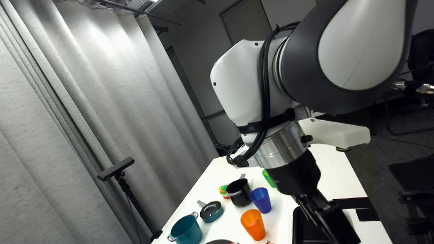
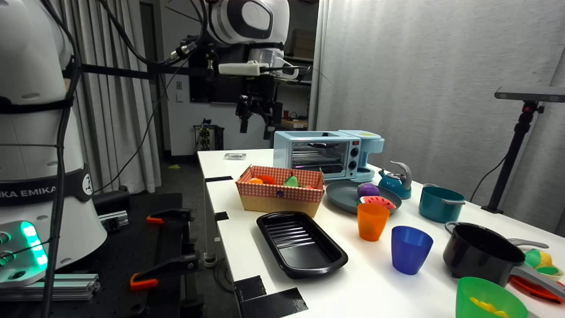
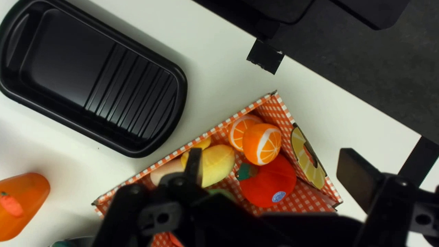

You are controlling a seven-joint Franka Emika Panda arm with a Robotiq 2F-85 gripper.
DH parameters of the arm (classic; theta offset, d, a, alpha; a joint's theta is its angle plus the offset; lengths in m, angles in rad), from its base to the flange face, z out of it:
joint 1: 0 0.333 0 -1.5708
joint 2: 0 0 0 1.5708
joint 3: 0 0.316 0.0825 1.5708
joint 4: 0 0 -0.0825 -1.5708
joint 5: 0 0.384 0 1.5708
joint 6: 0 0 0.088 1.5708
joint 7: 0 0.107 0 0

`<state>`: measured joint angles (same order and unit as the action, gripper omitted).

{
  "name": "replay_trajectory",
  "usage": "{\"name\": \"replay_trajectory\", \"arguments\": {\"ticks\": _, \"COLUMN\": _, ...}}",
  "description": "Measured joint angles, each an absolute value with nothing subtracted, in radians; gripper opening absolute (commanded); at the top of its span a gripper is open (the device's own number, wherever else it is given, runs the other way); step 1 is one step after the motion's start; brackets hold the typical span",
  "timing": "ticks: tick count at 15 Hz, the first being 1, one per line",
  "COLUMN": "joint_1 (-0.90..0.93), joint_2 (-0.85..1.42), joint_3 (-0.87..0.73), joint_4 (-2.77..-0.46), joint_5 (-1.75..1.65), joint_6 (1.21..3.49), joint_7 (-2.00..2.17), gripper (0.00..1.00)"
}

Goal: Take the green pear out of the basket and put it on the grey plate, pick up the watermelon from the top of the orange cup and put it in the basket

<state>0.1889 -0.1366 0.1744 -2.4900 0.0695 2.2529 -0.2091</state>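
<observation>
The red-checked basket (image 2: 282, 201) holds several toy fruits; it also shows in the wrist view (image 3: 337, 202). A green fruit (image 2: 290, 181), perhaps the pear, lies inside; in the wrist view the green fruit (image 3: 223, 192) is mostly hidden by my left finger. The grey plate (image 2: 342, 194) stands beside the basket. The watermelon slice (image 2: 385, 202) shows just behind the rim of the orange cup (image 2: 372, 223), seemingly on the plate. A small reddish item is inside the orange cup (image 3: 25, 199). My gripper (image 2: 256, 129) is open and empty, high above the basket (image 3: 272, 164).
A black tray (image 2: 304, 243) lies beside the basket. A toaster oven (image 2: 320, 152) stands behind it. A purple fruit (image 2: 368, 190) is on the plate. A blue cup (image 2: 410, 249), a green cup (image 2: 490, 300), a black pot (image 2: 481, 251) and a teal pot (image 2: 440, 205) stand farther along.
</observation>
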Motion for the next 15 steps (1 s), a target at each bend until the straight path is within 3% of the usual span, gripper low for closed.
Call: {"name": "replay_trajectory", "arguments": {"ticks": 15, "joint_1": 0.194, "joint_2": -0.046, "joint_3": 0.183, "joint_4": -2.434, "joint_5": 0.059, "joint_6": 2.284, "joint_7": -0.233, "gripper": 1.00}}
